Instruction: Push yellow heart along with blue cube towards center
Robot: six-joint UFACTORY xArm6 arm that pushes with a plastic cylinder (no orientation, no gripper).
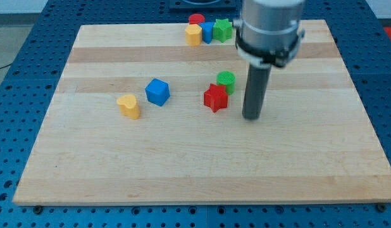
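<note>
The yellow heart (128,106) lies on the wooden board at the view's left of centre. The blue cube (157,92) sits just to its upper right, a small gap apart. My tip (251,117) rests on the board at the view's right of centre, well to the right of both blocks. It stands just right of a red star (215,97), not touching it.
A green cylinder (226,80) sits just above right of the red star. At the board's top edge (138,26) a cluster holds a yellow block (193,35), a red cylinder (197,20), a blue block (207,31) and a green star (223,30).
</note>
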